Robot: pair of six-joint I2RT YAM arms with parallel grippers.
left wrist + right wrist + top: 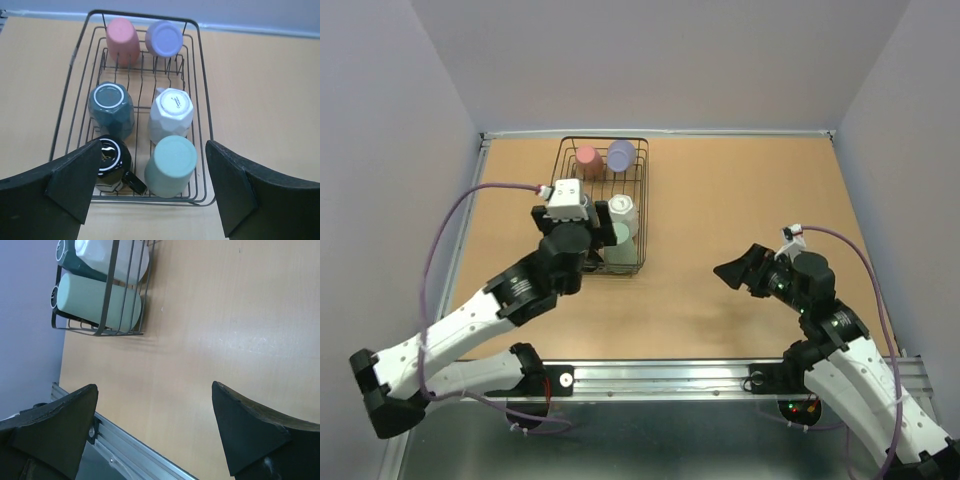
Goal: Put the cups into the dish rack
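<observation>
Rack (65, 107) holds six cups (171, 165), bases up. Left fingers (75, 185) apart above its near end. Right fingers (55, 425) apart over table (210, 315).

Six cups (170, 114) sit in three pairs inside the dish rack (201, 75)

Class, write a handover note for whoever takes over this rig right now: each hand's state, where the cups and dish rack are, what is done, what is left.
Left hand: open, empty, above the near end of the dish rack.
Right hand: open, empty, over the table, right of the rack.
Cups: all six in the rack: pink, lavender, dark teal, white, black, mint.
Done: loading looks complete.
Left: probably only drawing both arms back.
</observation>
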